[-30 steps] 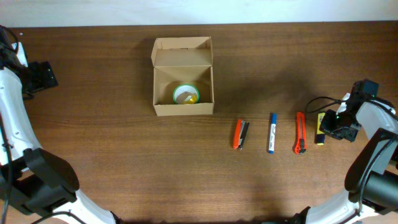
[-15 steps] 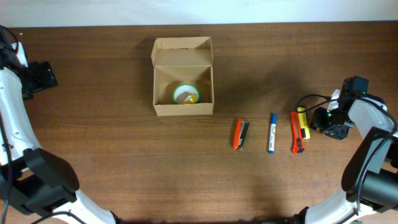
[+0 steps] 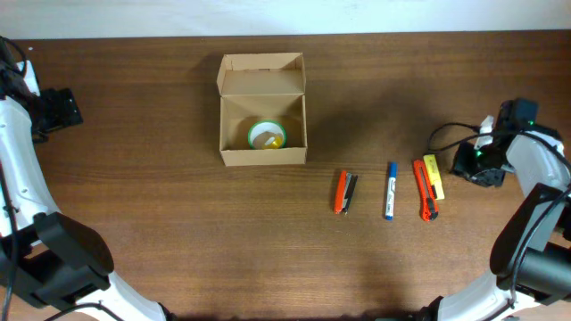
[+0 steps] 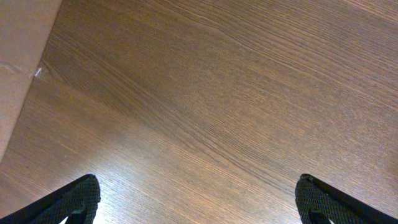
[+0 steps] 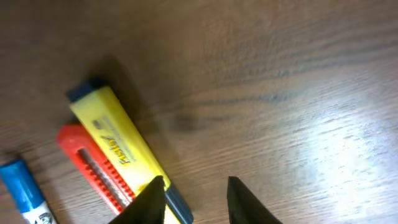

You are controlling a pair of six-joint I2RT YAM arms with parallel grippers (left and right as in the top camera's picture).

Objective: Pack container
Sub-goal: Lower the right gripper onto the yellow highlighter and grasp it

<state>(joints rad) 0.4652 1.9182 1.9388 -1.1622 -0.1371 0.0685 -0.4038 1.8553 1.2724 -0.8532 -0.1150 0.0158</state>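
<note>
The container [image 3: 234, 125], a tan cardboard box with its flap lid standing open, sits at the table's upper middle with a roll of tape [image 3: 267, 135] inside. My right gripper [image 3: 459, 167] [image 5: 195, 182] is low over the table at the right, open. A yellow highlighter [image 3: 434, 176] [image 5: 115, 143] lies free on the wood, its dark end by the left finger. An orange cutter [image 3: 426, 191] [image 5: 87, 163] lies against it. My left gripper [image 3: 64, 109] [image 4: 198, 186] hovers wide open over bare wood at the far left.
A blue marker [image 3: 390, 190] [image 5: 22, 190] and an orange-and-black tool [image 3: 344, 193] lie in a row left of the cutter. A black cable [image 3: 443, 135] loops beside the right arm. A pale tan strip [image 4: 18, 56] shows in the left wrist view's upper left corner.
My right gripper nudged the yellow highlighter leftward against the orange cutter with its jaws shut, then opened. The left arm has stayed still.
</note>
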